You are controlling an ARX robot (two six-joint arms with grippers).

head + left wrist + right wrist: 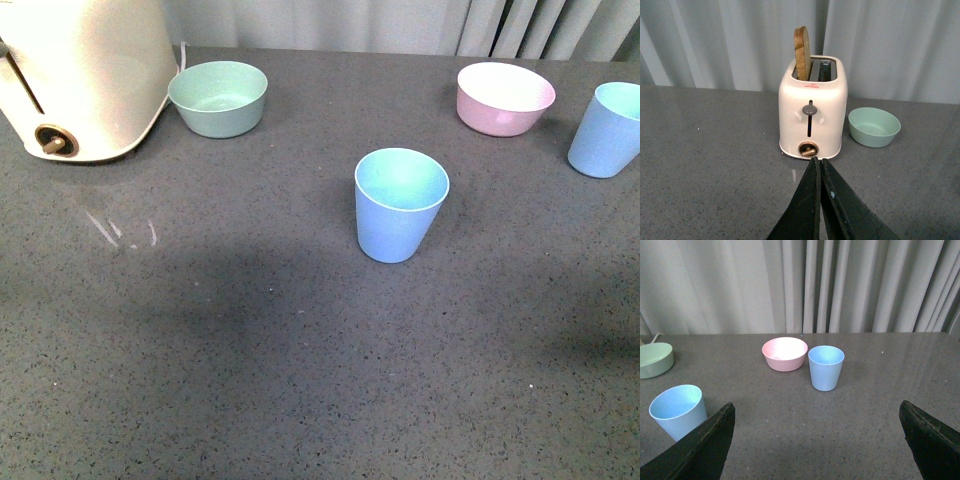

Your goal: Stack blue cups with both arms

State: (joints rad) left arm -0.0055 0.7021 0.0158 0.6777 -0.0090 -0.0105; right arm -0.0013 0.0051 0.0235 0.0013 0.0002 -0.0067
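One blue cup [398,205] stands upright in the middle of the grey table. A second blue cup [606,130] stands upright at the far right edge of the front view. Neither arm shows in the front view. In the right wrist view my right gripper [817,415] is open and empty, with the far cup [826,367] straight ahead and the middle cup [678,410] beside one finger. My left gripper [817,161] is shut and empty, pointing at a toaster; no cup shows in the left wrist view.
A cream toaster [85,75] with a bread slice [802,52] stands at the back left. A mint-green bowl [218,98] sits beside it. A pink bowl [505,98] sits at the back right near the far cup. Curtains hang behind the table.
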